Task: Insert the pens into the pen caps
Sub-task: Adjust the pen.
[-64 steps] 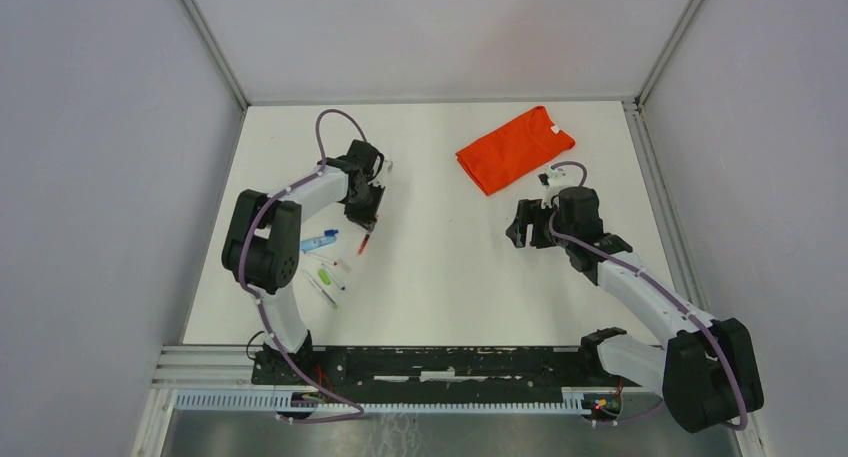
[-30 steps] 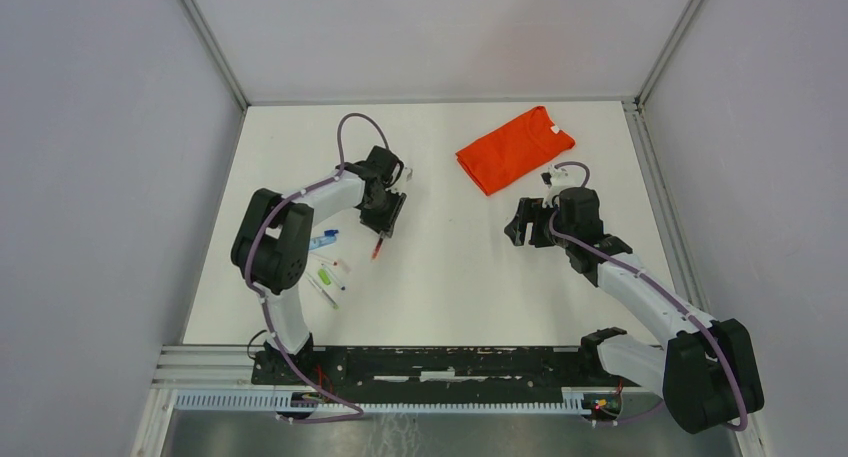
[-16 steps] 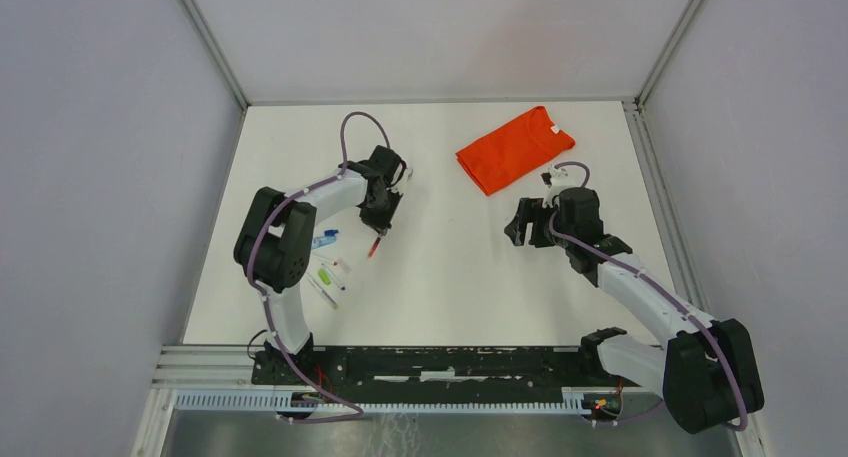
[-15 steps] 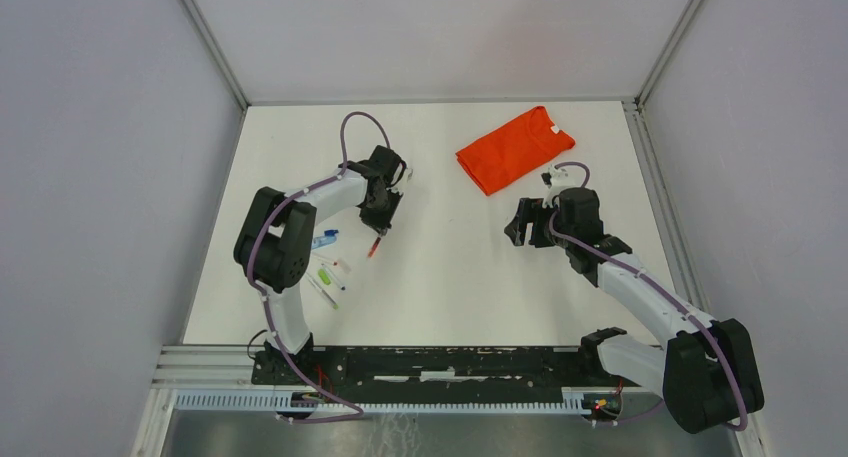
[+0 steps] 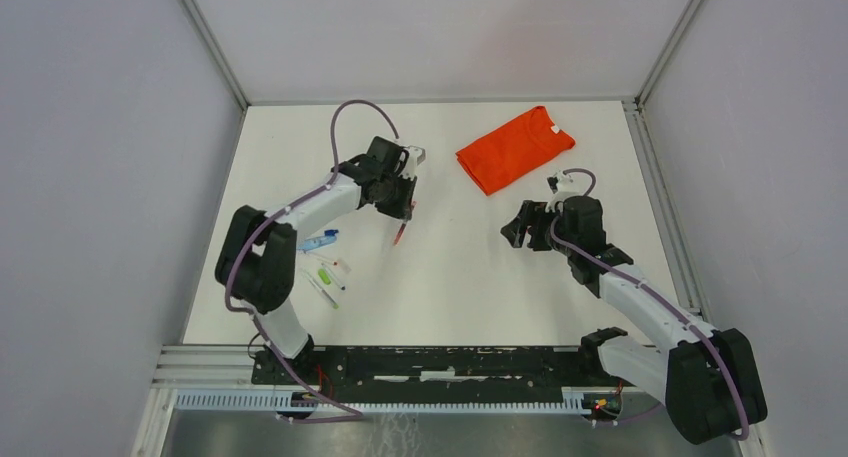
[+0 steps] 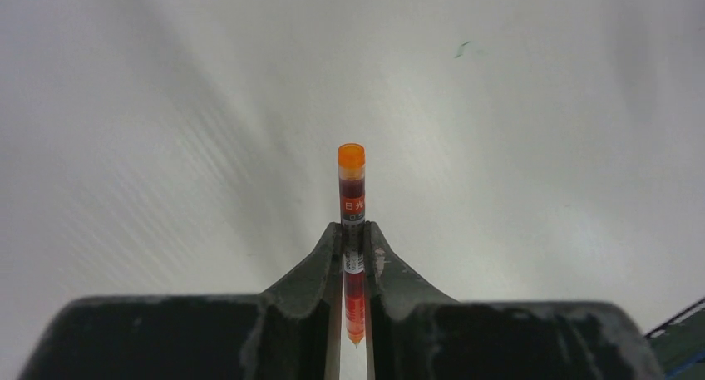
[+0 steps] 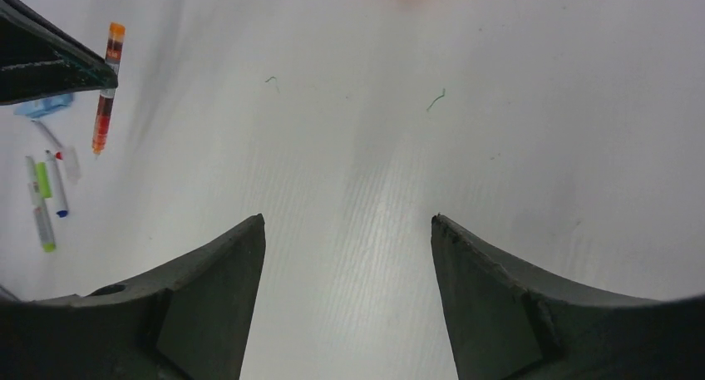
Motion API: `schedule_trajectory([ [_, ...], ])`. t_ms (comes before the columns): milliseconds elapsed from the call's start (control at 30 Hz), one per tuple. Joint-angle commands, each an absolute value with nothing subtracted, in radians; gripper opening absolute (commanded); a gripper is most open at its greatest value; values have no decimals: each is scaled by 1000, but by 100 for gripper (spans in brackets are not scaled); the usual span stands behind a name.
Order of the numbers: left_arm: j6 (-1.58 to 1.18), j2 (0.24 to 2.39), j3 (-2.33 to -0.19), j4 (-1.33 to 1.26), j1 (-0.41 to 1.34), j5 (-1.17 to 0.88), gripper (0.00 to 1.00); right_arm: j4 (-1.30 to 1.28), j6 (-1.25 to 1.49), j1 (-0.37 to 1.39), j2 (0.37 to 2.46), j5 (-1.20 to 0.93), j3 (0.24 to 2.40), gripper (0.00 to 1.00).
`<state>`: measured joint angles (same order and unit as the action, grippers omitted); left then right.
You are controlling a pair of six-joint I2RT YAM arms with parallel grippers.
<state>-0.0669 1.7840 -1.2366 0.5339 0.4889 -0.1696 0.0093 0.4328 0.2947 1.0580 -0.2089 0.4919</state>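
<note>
Left gripper (image 6: 353,240) clamps a slim red-filled plastic pen with orange end (image 6: 352,180) mid-barrel, evidently for capping; right gripper (image 7: 347,224) waits, jaws apart, empty.

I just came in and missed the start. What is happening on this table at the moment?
The left gripper is shut on a red pen with an orange end, gripping it mid-barrel. The right gripper is open and empty. The other pens lie grouped on the left side of the table. An orange shirt lies at the far side.
</note>
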Motion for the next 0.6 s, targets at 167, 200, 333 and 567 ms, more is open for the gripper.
schedule_trajectory([
  [167, -316, 1494, -1151, 58, 537, -354, 2, 360, 686, 421, 997, -255, 412, 79],
  [200, -337, 1476, -1142, 22, 538, -366, 2, 391, 694, 447, 994, -240, 417, 79],
  [333, -384, 1432, -1112, -101, 541, -420, 2, 557, 718, 517, 1007, -239, 435, 79],
  [567, -385, 1419, -1087, -180, 546, -538, 2, 702, 688, 593, 1116, -290, 535, 75],
])
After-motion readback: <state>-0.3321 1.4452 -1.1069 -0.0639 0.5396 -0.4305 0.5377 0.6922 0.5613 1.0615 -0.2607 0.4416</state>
